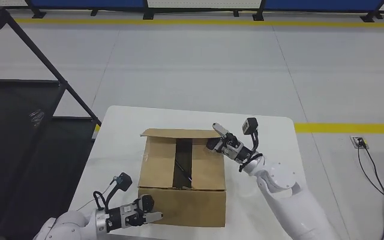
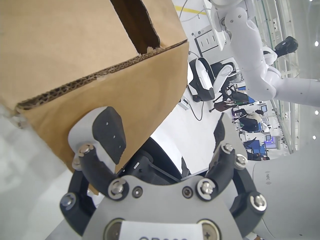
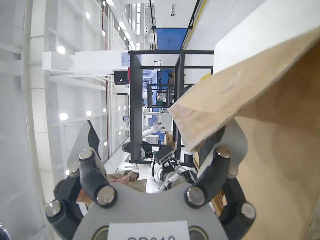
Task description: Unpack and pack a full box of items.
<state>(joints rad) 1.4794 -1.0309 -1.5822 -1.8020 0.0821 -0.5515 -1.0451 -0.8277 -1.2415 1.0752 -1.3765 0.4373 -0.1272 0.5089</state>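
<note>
**Task status.** The cardboard box [image 1: 198, 174] stands on the white tabletop [image 1: 120, 138], between the two grippers. Two of its top flaps lie nearly flat, and a dark slot [image 1: 183, 162] runs between them. A thin dark item can be made out through the slot. On this evidence unpacking has not begun. The flaps must first be folded back, then every item taken out and put back.

**Right gripper** [image 1: 221, 139]. It sits at the far right corner of the box top with its fingers spread apart. The corner of one flap [image 3: 237, 88] lies against one finger [image 3: 212, 148]. Nothing is clamped.

**Left gripper** [image 1: 151, 216]. Its fingers are spread apart and it holds nothing. The near top flap of the box, folded outward, lies directly ahead of one finger [image 2: 107, 131], close to the box's near left corner.

**Surroundings.** The tabletop is plain white. Beyond the right gripper the pale floor carries a yellow line [image 1: 336, 127], and blue panels [image 1: 72, 3] stand at the far edge. A black frame [image 1: 54, 78] with dark mesh stands beside the left gripper's end of the tabletop.
</note>
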